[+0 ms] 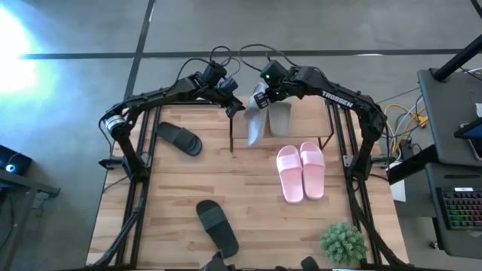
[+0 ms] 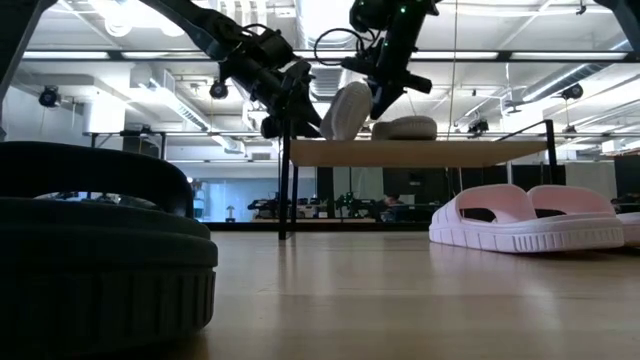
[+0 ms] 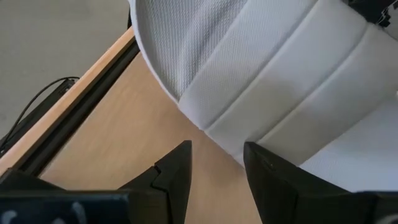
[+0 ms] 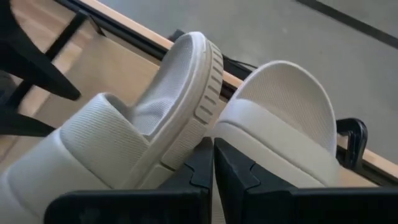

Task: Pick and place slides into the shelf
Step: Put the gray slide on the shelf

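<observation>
The shelf (image 1: 310,129) stands at the table's far middle. Two pale grey slides are on its board. One (image 1: 281,117) lies flat, strap up. The other (image 1: 256,124) is tipped up on its side edge beside it, toward the table's left; it also shows in the low view (image 2: 345,110). My right gripper (image 4: 213,163) is shut, between the two grey slides. My left gripper (image 3: 214,168) is open at the tipped slide's strap (image 3: 280,81), on its left side. The pink pair (image 1: 301,172) and two black slides (image 1: 179,138) (image 1: 217,226) lie on the table. My right gripper's shut fingers lie against the tipped slide's ribbed sole rim (image 4: 194,127) with the outer side of one finger (image 4: 200,163). They come slanting down from the right. The slide stands on its side edge on the shelf board, leaning. Whether my left gripper touches the strap cannot be told.
A small green plant (image 1: 343,242) stands at the table's near right corner. The shelf's thin black legs (image 1: 230,135) stand on the table. The near black slide fills the low view's left (image 2: 90,250). Bare wood lies between the shelf and the near edge.
</observation>
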### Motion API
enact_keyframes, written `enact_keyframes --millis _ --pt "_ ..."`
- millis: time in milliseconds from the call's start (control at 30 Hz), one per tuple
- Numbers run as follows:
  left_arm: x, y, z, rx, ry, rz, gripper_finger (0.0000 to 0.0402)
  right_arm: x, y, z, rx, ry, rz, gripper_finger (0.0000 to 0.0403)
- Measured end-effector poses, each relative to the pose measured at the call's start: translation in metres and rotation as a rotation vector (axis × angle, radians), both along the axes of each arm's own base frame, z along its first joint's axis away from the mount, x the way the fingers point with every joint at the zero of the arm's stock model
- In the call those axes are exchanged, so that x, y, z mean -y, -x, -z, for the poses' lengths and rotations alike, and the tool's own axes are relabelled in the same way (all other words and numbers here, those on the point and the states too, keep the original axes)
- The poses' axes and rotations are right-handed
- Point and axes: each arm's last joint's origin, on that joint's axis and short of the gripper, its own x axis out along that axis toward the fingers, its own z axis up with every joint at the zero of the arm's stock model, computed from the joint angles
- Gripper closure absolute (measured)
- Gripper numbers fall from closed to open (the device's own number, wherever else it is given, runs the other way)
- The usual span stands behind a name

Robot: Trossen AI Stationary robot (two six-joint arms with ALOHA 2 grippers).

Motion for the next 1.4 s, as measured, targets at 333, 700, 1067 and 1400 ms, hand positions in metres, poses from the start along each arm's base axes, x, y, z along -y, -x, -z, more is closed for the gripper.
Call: enact_keyframes --millis 333,700,1067,1400 --pt "0.01 0.004 -0.017 0.041 -0.027 0.017 0.0269 0.002 -0.009 0.017 -0.023 -0.063 -0.028 0.0394" --pt "0.014 0.009 -0.027 0.048 -0.062 -0.01 0.0269 -0.003 0.005 -0.013 -0.022 0.014 -0.002 0.0394" --pt "0.014 0.008 -0.026 0.046 -0.063 -0.01 0.0269 -0.005 0.005 -0.014 -0.03 0.002 -0.017 0.0394" --pt "0.016 0.007 0.0 0.004 -0.002 -0.023 0.0269 -0.013 0.0 -0.011 -0.024 -0.018 -0.041 0.0394"
